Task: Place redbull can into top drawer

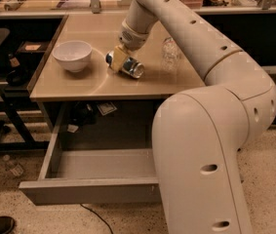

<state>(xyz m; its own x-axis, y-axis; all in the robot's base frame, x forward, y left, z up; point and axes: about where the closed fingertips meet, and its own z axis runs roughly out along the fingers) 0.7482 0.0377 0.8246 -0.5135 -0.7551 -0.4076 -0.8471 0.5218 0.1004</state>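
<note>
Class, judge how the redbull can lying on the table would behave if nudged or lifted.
The redbull can lies on its side, so it would probably roll if nudged. Its shiny metal skin looks slippery and likely dents under hard squeezing. The tool is at the can.

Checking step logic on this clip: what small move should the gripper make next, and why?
Probably finish closing the fingers on the redbull can. The gripper is at the can, which lies on its side near the bowl, and the top drawer already stands open below the table front.
</note>
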